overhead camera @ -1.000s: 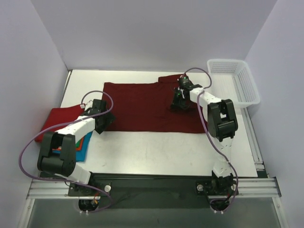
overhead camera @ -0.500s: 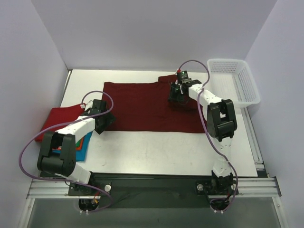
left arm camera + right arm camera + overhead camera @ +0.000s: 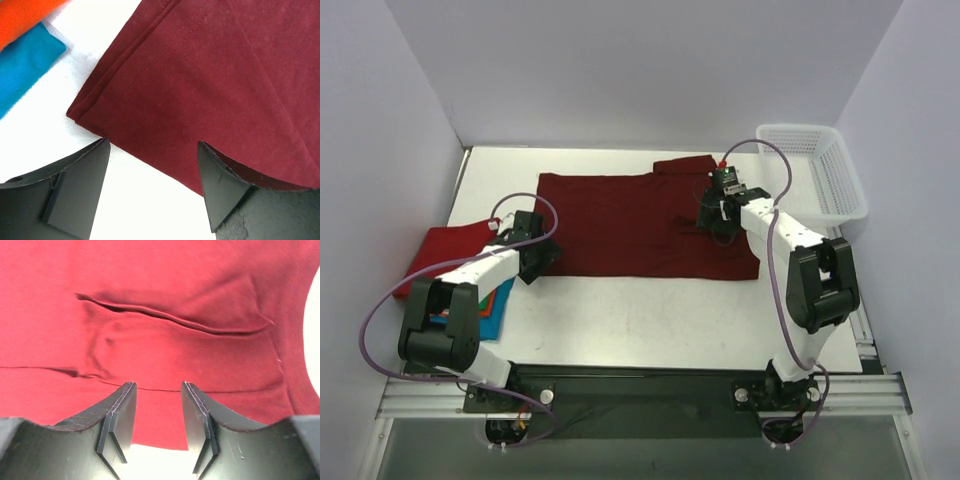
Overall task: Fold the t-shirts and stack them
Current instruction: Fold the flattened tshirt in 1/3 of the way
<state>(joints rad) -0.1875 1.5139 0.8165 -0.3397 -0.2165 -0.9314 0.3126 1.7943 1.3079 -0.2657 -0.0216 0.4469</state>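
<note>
Dark maroon t-shirt (image 3: 630, 225) lies spread flat across the far middle of the worktop (image 3: 650, 320), with a raised crease near its right end.

Left pincer (image 3: 534, 256) sits at the shirt's near-left corner, jaws wide apart, one on either side of the doubled hem and holding nothing.

Right pincer (image 3: 716, 222) is low over the shirt's right portion beside the crease, jaws apart, with no cloth between them.

At the left edge lie a bright red t-shirt (image 3: 445, 250), an orange t-shirt (image 3: 25, 15) and a blue t-shirt (image 3: 25, 65).

White mesh basket (image 3: 798, 128) stands at the far-right corner.
</note>
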